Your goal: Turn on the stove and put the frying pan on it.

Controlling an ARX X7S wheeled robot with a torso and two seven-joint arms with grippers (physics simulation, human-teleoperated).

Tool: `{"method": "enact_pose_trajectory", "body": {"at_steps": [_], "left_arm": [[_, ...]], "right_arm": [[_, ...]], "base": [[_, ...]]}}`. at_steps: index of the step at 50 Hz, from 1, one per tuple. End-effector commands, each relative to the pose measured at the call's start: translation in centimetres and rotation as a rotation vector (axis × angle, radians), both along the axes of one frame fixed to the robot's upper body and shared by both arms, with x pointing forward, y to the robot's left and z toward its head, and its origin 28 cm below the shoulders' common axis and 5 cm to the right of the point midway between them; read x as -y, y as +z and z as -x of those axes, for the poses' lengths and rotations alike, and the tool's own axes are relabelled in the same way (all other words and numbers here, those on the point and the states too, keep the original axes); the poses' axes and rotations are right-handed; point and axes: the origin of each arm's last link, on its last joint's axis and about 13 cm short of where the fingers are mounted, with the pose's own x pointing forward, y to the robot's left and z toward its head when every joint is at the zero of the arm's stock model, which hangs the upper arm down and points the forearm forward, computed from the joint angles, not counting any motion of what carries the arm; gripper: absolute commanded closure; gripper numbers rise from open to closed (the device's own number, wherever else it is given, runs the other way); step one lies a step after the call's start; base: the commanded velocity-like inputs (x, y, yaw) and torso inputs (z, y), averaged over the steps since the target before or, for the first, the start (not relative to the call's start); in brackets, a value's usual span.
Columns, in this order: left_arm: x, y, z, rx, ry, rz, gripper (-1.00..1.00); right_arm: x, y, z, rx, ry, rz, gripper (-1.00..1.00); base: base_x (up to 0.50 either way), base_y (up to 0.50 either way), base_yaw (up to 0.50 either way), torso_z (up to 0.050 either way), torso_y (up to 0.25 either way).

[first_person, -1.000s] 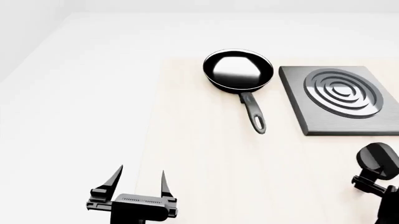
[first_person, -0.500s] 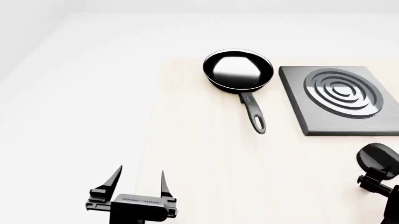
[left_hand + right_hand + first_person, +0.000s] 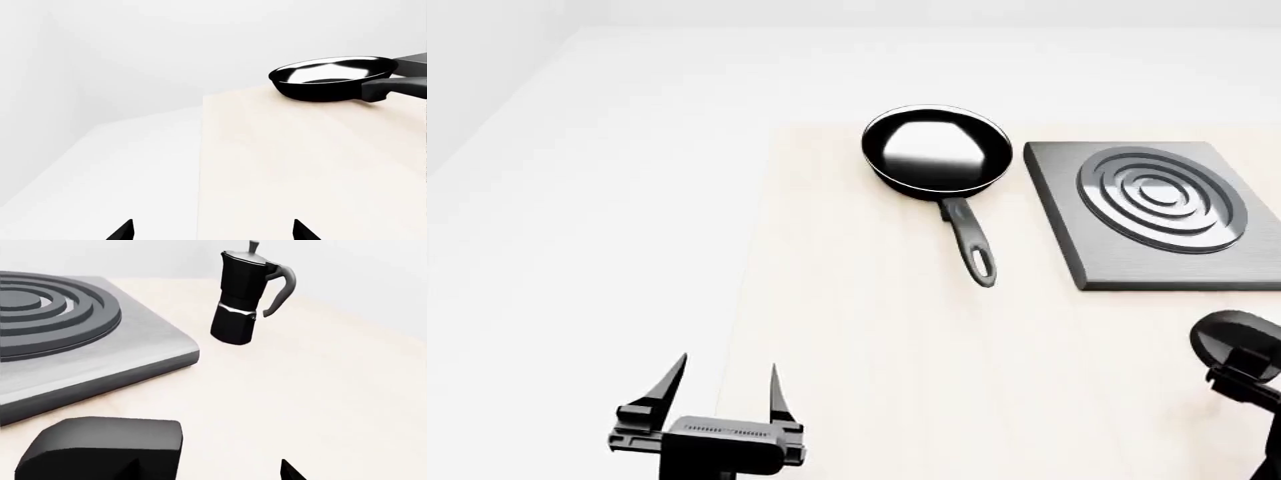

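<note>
The frying pan (image 3: 938, 150) is a round black pan with a glossy inside, its long handle (image 3: 972, 245) pointing toward me. It also shows in the left wrist view (image 3: 330, 80). The stove (image 3: 1154, 210), a dark grey slab with ring burner, lies to the pan's right; it fills the upper left side of the right wrist view (image 3: 73, 340). Its black knob (image 3: 1236, 342) sits in front of the slab. My right gripper (image 3: 1244, 382) is open right at the knob (image 3: 100, 450), one fingertip over it, not closed on it. My left gripper (image 3: 723, 392) is open and empty, far from the pan.
A black-and-silver moka pot (image 3: 243, 300) stands on the table beyond the stove. The light wooden table (image 3: 868, 340) has its left edge near my left gripper (image 3: 213, 232); white floor lies beyond that edge.
My right gripper has shifted slightly right and toward the frame's top edge by the knob. The pan, stove and left gripper have not moved.
</note>
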Motion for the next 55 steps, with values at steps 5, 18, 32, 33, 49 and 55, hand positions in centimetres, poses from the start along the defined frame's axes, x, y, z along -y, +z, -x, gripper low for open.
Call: {"method": "enact_pose_trajectory", "body": {"at_steps": [5,18,32,33,49,55], "left_arm": [[0.0,0.1,0.0,0.001,-0.001,0.002,-1.00],[0.0,0.1,0.0,0.001,-0.003,0.002,-1.00],[0.1,0.1,0.1,0.001,-0.005,-0.001,-1.00],[0.1,0.1,0.2,0.002,-0.006,0.000,-1.00],[0.0,0.2,0.1,0.003,-0.002,0.002,-1.00],[0.0,0.2,0.2,0.003,-0.002,0.003,-1.00]], "right_arm": [[0.1,0.8,-0.7,0.008,0.004,0.011,-1.00],[0.0,0.9,-1.4,0.001,0.006,0.011,-1.00],[-1.9,5.8,3.9,0.114,0.080,0.062,-1.00],[-2.3,6.9,4.6,0.146,0.098,0.052,-1.00],[-9.0,14.0,6.4,0.322,0.420,0.121,-1.00],[-11.0,14.4,5.3,0.305,0.482,0.138,-1.00]], "base": [[0.00,0.00,0.00,0.000,0.000],[0.00,0.00,0.00,0.000,0.000],[0.00,0.00,0.00,0.000,0.000],[0.00,0.00,0.00,0.000,0.000],[0.00,0.00,0.00,0.000,0.000],[0.00,0.00,0.00,0.000,0.000]]}}
